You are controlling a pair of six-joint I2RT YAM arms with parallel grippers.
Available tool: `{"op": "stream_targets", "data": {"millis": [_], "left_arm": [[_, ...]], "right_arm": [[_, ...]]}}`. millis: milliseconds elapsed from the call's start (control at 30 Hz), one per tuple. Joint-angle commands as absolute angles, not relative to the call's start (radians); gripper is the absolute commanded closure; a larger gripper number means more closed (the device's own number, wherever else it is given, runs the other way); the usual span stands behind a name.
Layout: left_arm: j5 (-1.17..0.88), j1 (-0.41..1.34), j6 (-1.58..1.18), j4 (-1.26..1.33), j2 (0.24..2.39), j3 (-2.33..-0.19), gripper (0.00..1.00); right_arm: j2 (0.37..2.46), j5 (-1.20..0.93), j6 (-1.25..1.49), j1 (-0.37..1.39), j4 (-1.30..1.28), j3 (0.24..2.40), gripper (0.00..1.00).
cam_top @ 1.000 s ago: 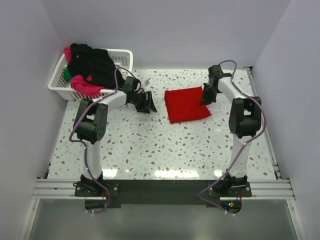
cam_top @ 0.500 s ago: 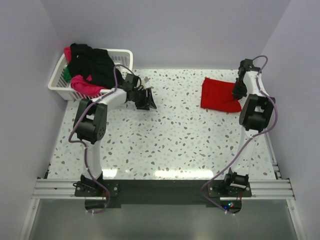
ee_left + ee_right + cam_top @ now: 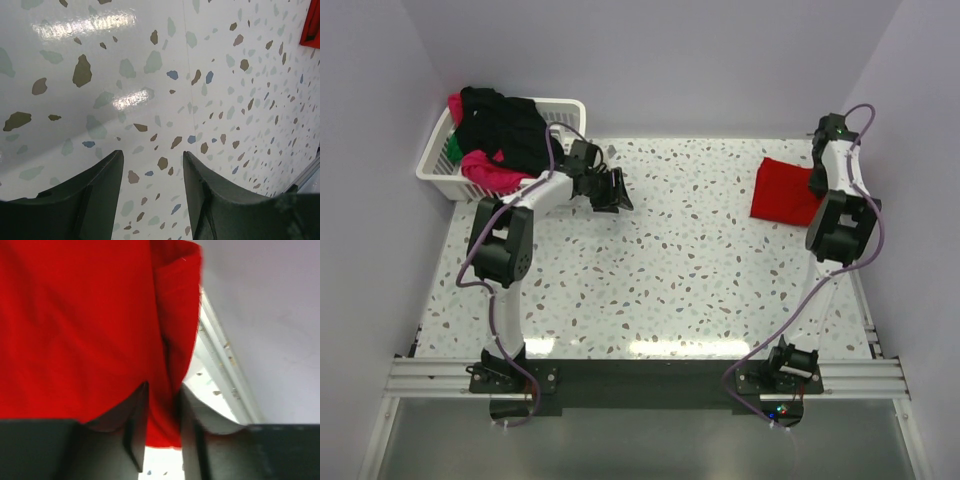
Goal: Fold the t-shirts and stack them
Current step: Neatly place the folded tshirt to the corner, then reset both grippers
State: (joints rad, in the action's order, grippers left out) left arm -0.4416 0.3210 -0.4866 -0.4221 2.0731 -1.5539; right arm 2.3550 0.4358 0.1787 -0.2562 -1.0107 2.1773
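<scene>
A folded red t-shirt [image 3: 783,192] lies at the table's far right, close to the right rail. My right gripper [image 3: 816,181] sits on its right edge. In the right wrist view the red t-shirt [image 3: 75,315] fills the left and middle of the frame, and a fold of it runs between the narrowly parted jaws of the right gripper [image 3: 162,401], touching both. My left gripper [image 3: 614,190] hovers open over bare table left of centre, with nothing between the jaws of the left gripper [image 3: 152,162]. Black [image 3: 505,125], pink [image 3: 485,172] and green [image 3: 453,150] t-shirts are heaped in the basket.
The white lattice basket [image 3: 572,108] stands at the back left corner. A metal rail [image 3: 225,365] and the side wall run right beside the red shirt. A corner of the red shirt [image 3: 312,25] shows at the left wrist view's top right.
My right arm has swung to the right and dragged the red t-shirt from the table's middle to the far right edge. Its jaws look slightly wider. The left gripper has barely moved.
</scene>
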Motion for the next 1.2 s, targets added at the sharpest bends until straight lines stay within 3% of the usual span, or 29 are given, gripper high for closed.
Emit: {"op": "stream_targets", "data": {"millis": [0, 33, 67, 133, 167, 267, 567, 867, 1167], "left_arm": [[-0.443, 0.316, -0.485, -0.439, 2.076, -1.594, 0.44], [-0.443, 0.316, -0.482, -0.44, 2.071, -1.594, 0.44], [-0.445, 0.316, -0.476, -0.445, 2.068, -1.592, 0.44], [-0.443, 0.316, -0.466, -0.445, 2.049, -1.583, 0.44], [-0.436, 0.318, -0.459, -0.442, 2.042, -1.577, 0.44], [-0.425, 0.318, -0.445, -0.404, 1.981, -1.531, 0.44], [-0.37, 0.344, -0.388, -0.315, 1.817, -1.414, 0.44], [-0.252, 0.362, -0.374, -0.224, 1.588, -1.232, 0.44], [-0.141, 0.361, -0.374, -0.179, 1.336, -1.026, 0.44]], "right_arm": [[2.313, 0.518, 0.17, -0.261, -1.023, 2.195, 0.65], [2.306, 0.529, 0.176, -0.261, -1.026, 2.191, 0.54], [2.293, 0.552, 0.182, -0.261, -1.023, 2.183, 0.36], [2.251, 0.563, 0.192, -0.259, -1.011, 2.151, 0.26], [2.231, 0.577, 0.193, -0.259, -0.991, 2.142, 0.15], [2.162, 0.6, 0.198, -0.244, -0.959, 2.088, 0.03], [1.875, 0.456, 0.227, -0.114, -0.812, 1.809, 0.01], [1.648, 0.152, 0.331, 0.178, -0.571, 1.438, 0.01], [1.577, 0.138, 0.39, 0.521, -0.462, 1.25, 0.01]]}}
